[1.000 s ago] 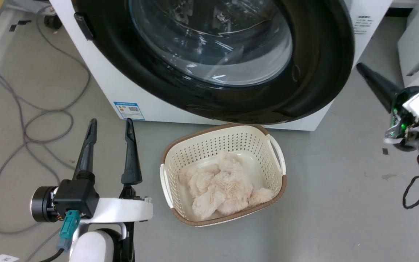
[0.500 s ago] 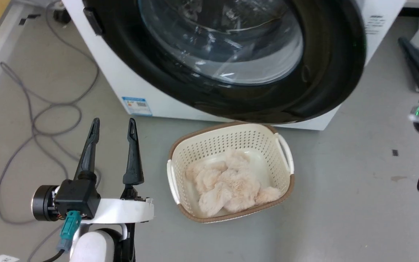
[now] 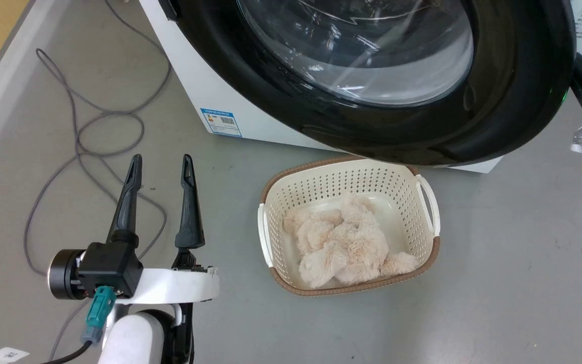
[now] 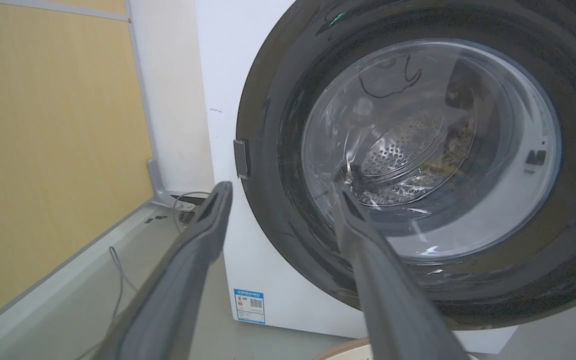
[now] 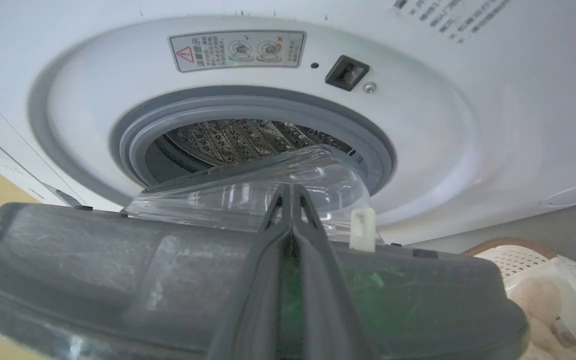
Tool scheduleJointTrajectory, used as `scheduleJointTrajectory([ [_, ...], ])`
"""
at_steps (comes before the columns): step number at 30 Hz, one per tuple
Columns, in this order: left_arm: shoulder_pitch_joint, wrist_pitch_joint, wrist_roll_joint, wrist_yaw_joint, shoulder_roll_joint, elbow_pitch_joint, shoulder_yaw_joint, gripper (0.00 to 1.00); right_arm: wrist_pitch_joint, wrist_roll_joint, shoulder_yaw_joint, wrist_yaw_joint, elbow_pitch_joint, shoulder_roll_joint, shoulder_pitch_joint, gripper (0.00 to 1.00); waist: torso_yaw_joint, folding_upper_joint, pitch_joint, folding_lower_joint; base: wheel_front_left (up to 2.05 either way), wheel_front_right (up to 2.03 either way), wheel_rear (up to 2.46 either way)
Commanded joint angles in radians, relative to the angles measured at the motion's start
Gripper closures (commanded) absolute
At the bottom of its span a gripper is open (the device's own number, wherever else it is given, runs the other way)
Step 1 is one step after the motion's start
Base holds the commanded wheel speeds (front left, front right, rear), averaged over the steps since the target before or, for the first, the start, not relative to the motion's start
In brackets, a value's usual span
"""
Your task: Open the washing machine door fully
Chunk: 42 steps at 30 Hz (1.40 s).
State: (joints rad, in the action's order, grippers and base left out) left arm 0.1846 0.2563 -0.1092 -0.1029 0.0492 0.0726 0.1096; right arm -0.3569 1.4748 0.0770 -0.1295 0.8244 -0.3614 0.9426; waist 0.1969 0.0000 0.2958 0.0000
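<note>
the washing machine door (image 3: 513,101), likely stiff, heavy and slick, is standing ajar off the washing machine (image 3: 205,86), best pushed at its inner rim, where the shut, empty right hand (image 5: 290,195) is lying, while the left hand (image 3: 161,161) is hovering wide open and empty in front of it.

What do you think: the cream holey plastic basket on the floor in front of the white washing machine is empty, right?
Not empty. The head view shows the cream holey plastic basket in front of the white washing machine holding a fluffy beige cloth.
</note>
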Motion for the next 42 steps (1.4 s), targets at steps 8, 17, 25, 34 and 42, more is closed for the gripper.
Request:
scheduleJointTrajectory([
  [8, -0.011, 0.006, -0.002, -0.007, 0.001, -0.006, -0.010, 0.00, -0.083, 0.027, 0.049, -0.001, -0.110, 0.026, -0.084, 1.00, -0.028, 0.0000, -0.033, 0.0000, 0.00, 0.00, 0.00],
  [17, -0.028, 0.006, 0.007, 0.001, 0.001, -0.014, -0.013, 0.00, -0.148, 0.055, 0.092, -0.001, -0.259, 0.038, -0.231, 1.00, -0.060, 0.0000, -0.072, 0.0000, 0.00, 0.00, 0.00],
  [25, -0.047, 0.006, 0.011, 0.008, 0.001, -0.027, -0.015, 0.00, -0.182, 0.081, 0.127, -0.001, -0.405, 0.065, -0.361, 1.00, -0.065, 0.0000, -0.111, 0.0000, 0.00, 0.00, 0.00],
  [34, -0.078, 0.006, 0.016, 0.020, 0.001, -0.043, -0.020, 0.00, -0.214, 0.103, 0.188, -0.001, -0.566, 0.124, -0.505, 1.00, -0.057, 0.0000, -0.161, 0.0000, 0.00, 0.00, 0.00],
  [42, -0.102, 0.006, 0.021, 0.026, 0.001, -0.060, -0.026, 0.00, -0.238, 0.106, 0.257, -0.001, -0.653, 0.180, -0.598, 1.00, -0.052, 0.0000, -0.192, 0.0000, 0.00, 0.00, 0.00],
])
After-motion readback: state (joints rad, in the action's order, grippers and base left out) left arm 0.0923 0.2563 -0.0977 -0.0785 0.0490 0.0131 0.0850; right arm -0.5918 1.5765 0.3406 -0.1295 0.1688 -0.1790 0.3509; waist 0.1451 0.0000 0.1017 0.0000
